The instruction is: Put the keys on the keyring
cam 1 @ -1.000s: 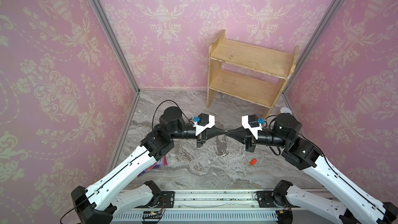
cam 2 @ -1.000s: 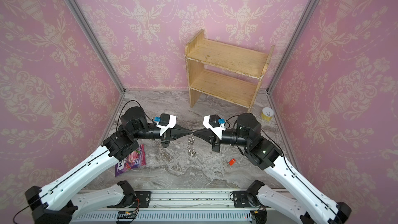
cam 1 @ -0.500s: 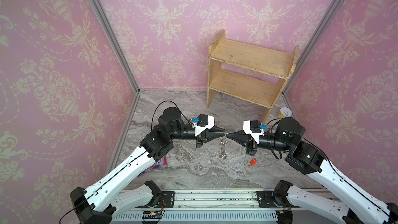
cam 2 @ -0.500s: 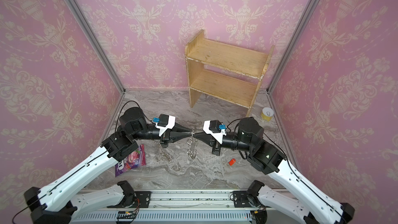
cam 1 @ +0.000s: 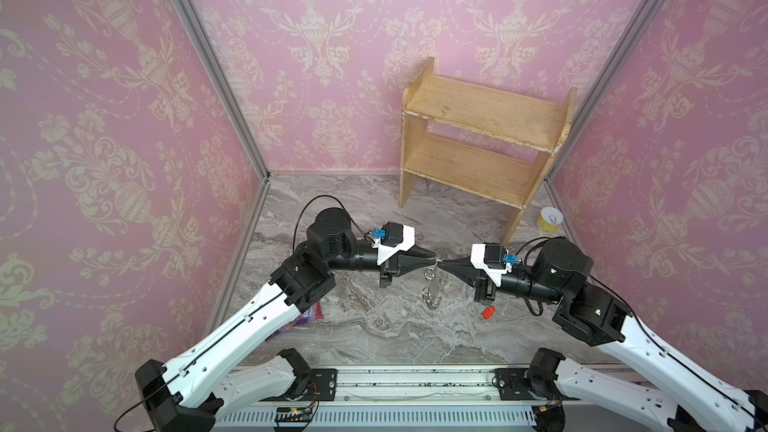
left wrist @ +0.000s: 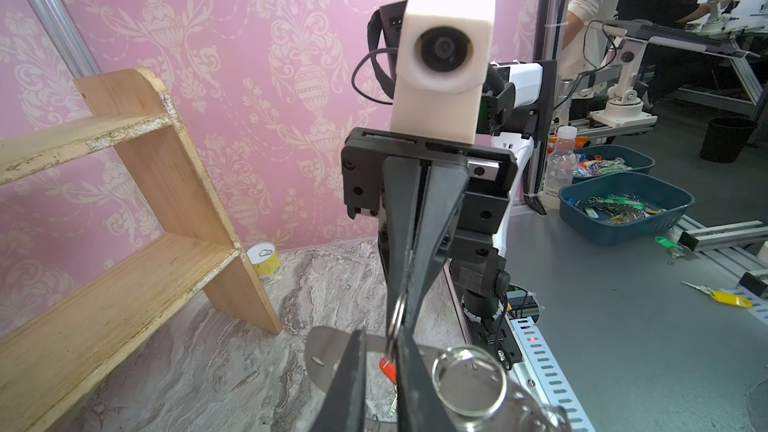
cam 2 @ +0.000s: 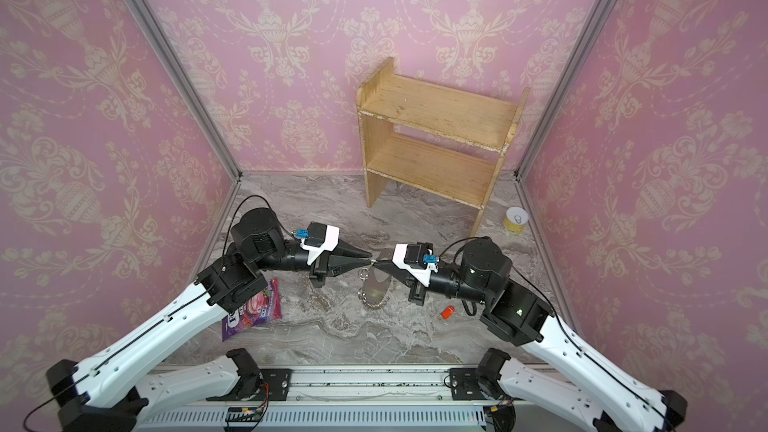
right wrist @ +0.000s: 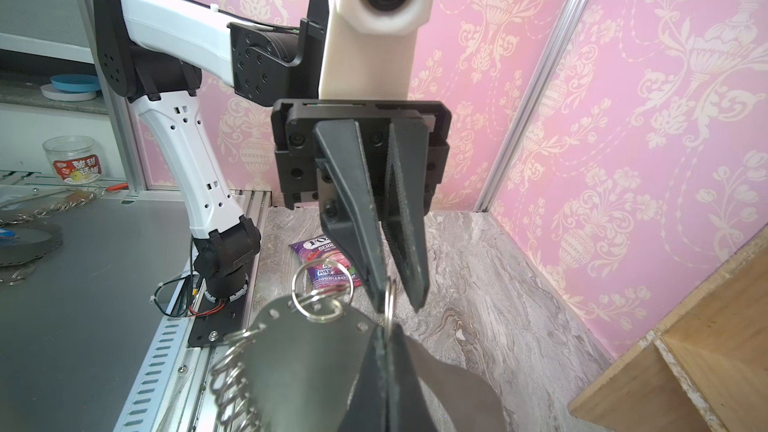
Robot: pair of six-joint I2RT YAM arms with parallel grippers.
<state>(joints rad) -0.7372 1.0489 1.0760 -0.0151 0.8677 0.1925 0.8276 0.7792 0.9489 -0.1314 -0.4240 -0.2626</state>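
**Two arms meeting tip to tip above the tabletop point(cam 1: 374, 328).** The right tool point(left wrist: 402, 310) is fully closed, pinching one split ring point(right wrist: 388, 297) on the edge of the keyring point(right wrist: 307, 359), a flat grey crescent plate that hangs below the meeting tips. The left tool point(right wrist: 397, 305), pinched shut a second ago, now has its jaws a narrow gap apart. They straddle the same ring without clamping it, and the right arm has meanwhile shifted slightly. The plate's weight thus appears to rest with the right tool alone. The keys point(cam 1: 488, 312), one small key on a red tag, lie unmoved on the tabletop beside the right arm, well apart from the ring. Threading has not begun; the freed left tool probably either re-grips the ring or fetches the key.
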